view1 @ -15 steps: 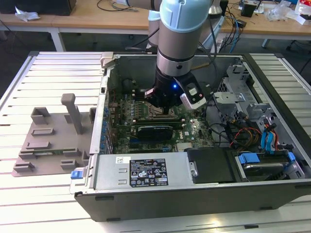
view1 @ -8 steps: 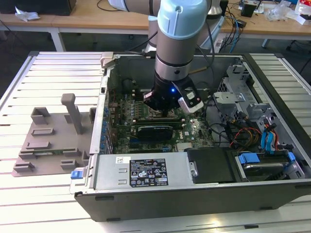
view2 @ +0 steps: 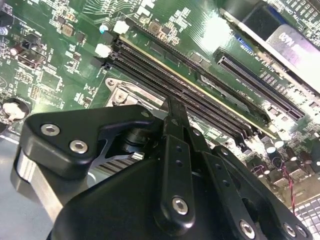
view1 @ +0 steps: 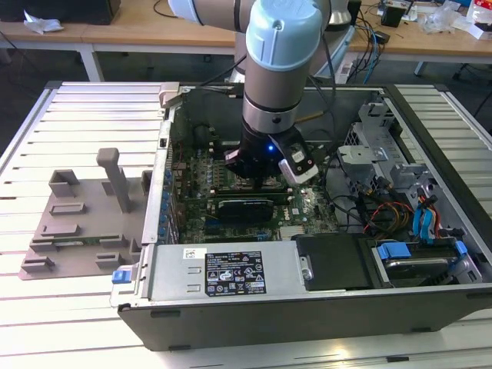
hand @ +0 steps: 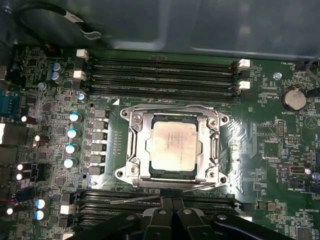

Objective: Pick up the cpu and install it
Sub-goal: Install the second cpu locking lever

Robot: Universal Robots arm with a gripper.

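**CPU seated in the socket, hand above the board**

The small square silvery-topped cpu (hand: 173, 146) lies flat inside the metal-framed motherboard socket (hand: 134, 145), centre of the first wrist view, between rows of black memory slots (hand: 160, 75). The black hand (hand: 172, 204) hangs just over the green motherboard (view1: 307, 206) inside the open grey computer case (view1: 231, 307); its fingers (view2: 175, 117) are drawn together, gripping nothing.
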